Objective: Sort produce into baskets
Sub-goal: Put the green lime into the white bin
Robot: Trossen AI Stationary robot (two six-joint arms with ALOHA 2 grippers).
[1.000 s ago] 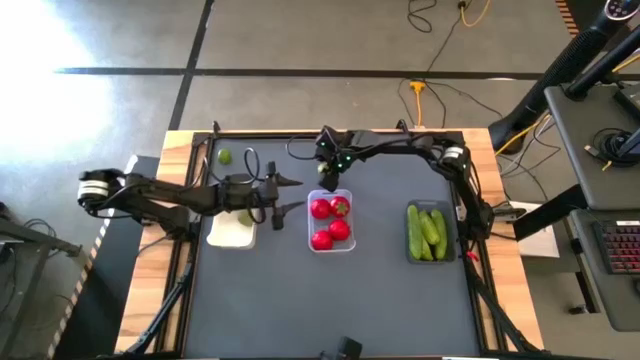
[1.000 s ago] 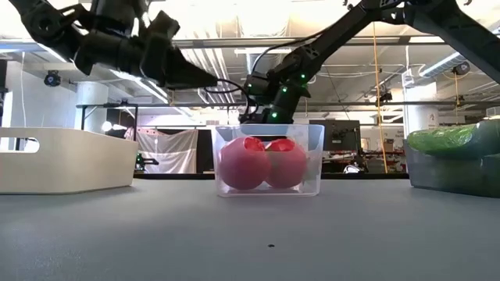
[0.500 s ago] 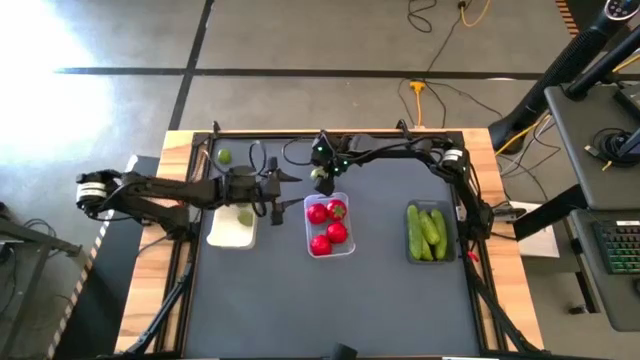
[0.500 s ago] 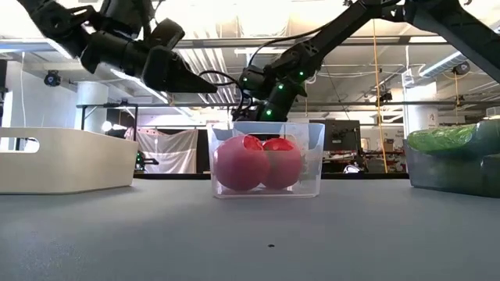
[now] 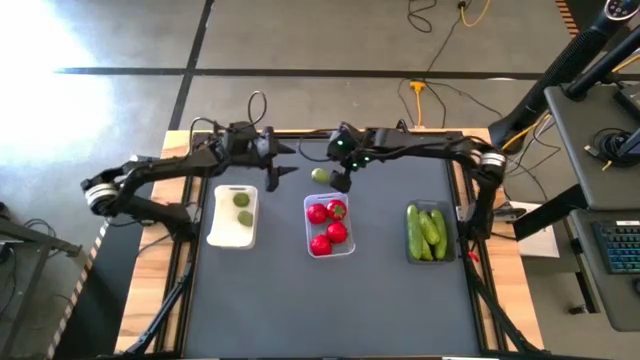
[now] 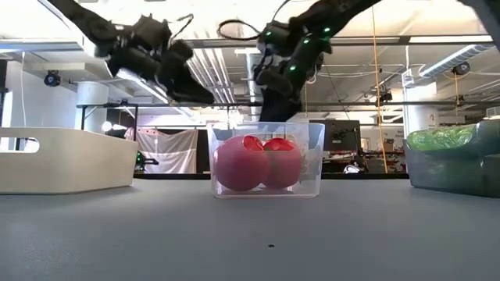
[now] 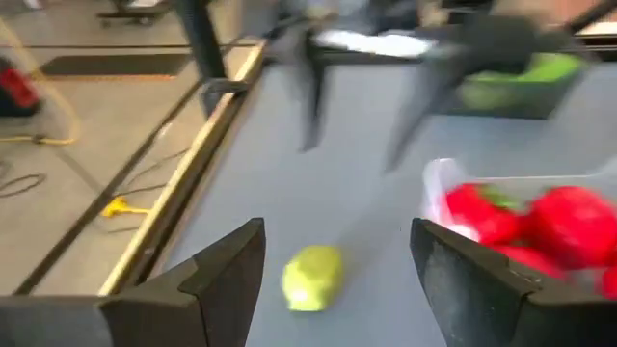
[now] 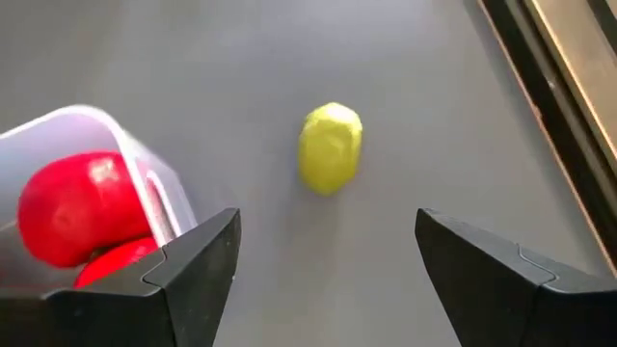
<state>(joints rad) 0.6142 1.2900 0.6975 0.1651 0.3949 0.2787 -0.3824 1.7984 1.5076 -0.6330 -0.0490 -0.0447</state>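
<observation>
Right claw: (image 5: 338,172) spread wide and empty, hanging over the far middle of the dark grey worktop (image 5: 330,300), just past the far end of the clear tray.
Left claw: (image 5: 276,160) also spread wide and empty, raised over the far worktop, left of the loose lime and beyond the white tray.
Loose lime: small pale-green lime-like fruit (image 5: 320,175) resting on the worktop, just left of the right claw, to the right of the left claw; centred ahead of the open fingers in both wrist views (image 8: 331,147) (image 7: 311,277).
Clear tray: clear plastic rounded basket (image 5: 329,224) holding small red round fruits with green tops (image 5: 328,222), just nearer than the lime.
White tray: white rounded basket (image 5: 231,217) left of the clear one, two limes (image 5: 243,207) already inside.
Grey tray: dark grey basket (image 5: 428,232) to the right, filled with long green cucumber-like pieces (image 5: 426,231).
Step in hand: likely picking up one of the two loose limes for the white tray.
Doing it well: only one claw to go in, the other held clear, since both point at the same fruit; descent straight down with fingers straddling the lime's middle; closing gently, as a round fruit may roll away; keeping off the clear tray's wall.
</observation>
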